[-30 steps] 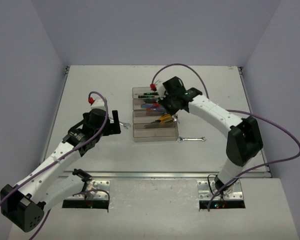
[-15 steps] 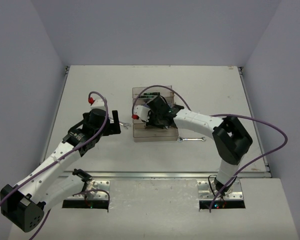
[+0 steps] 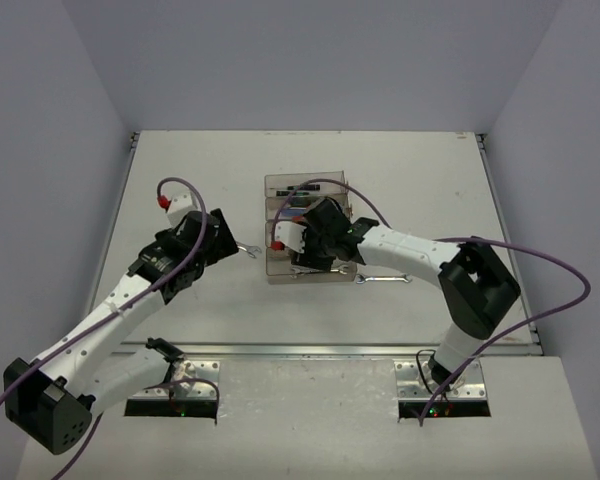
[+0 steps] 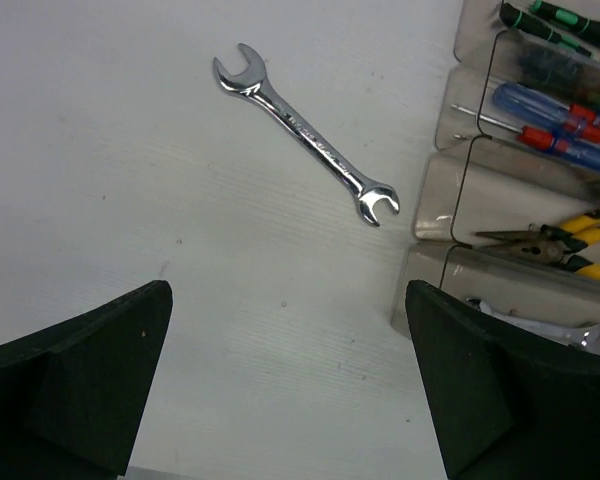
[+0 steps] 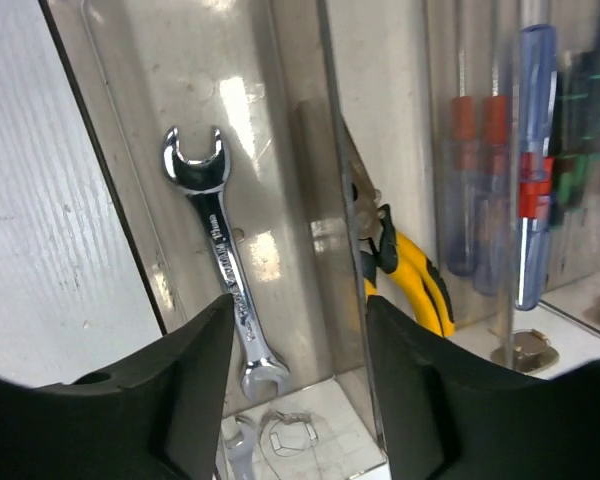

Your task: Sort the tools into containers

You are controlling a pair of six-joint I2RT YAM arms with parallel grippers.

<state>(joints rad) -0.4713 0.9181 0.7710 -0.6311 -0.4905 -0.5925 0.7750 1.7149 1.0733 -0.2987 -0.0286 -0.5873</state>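
The right gripper (image 5: 298,345) hangs over the nearest tray with its jaws apart and nothing pinched. A wrench (image 5: 220,262) lies flat and free on that tray's floor below them. The next compartment out holds the pliers (image 5: 405,275), the one beyond it the blue screwdrivers (image 5: 530,160), and the farthest the black screwdrivers (image 4: 555,18). The 4 trays (image 4: 435,200) stand in a row at mid-desk.

The left gripper (image 4: 288,300) hovers over the desk (image 4: 130,150) left of the trays, jaws wide and empty. The left wrench (image 4: 305,132) lies loose ahead of it, slanted, with one end near the tray wall. The right wrench (image 3: 383,278) lies on the desk just right of the nearest tray.

The step in hand looks like filling the wrench tray, with 2 wrenches not yet sorted. Next, the right arm should lift clear of the tray. The left should turn its wrist so the jaws straddle the slanted shank, then drop until the tips meet the desk, since the thin steel gives little to pinch.
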